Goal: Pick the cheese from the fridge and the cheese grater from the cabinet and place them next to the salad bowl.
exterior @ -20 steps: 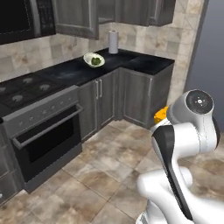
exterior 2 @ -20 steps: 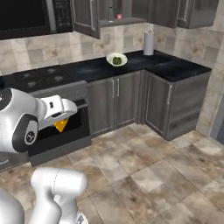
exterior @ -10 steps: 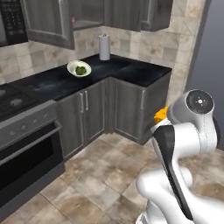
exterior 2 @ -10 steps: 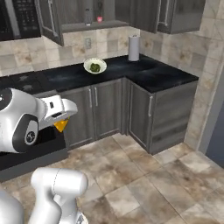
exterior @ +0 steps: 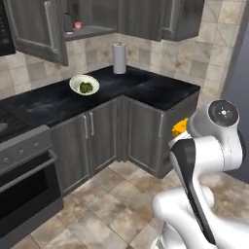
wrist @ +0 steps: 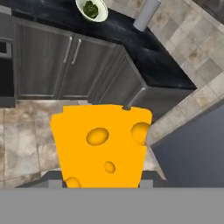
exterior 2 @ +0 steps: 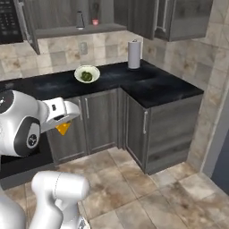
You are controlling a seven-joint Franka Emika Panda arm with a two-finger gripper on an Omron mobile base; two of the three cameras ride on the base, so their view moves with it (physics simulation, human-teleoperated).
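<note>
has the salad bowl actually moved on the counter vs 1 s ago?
No. The salad bowl keeps its place on the black counter, left of the paper towel roll. Its shift in the picture comes from the base driving.

Bystanders in our kitchen

We see a paper towel roll (exterior: 119, 58) upright at the back of the black counter (exterior: 160, 92), a red-and-white cup (exterior 2: 95, 21) up on a shelf, the oven (exterior: 24, 194) at far left, and a tiled floor (exterior 2: 179, 197) below.
</note>
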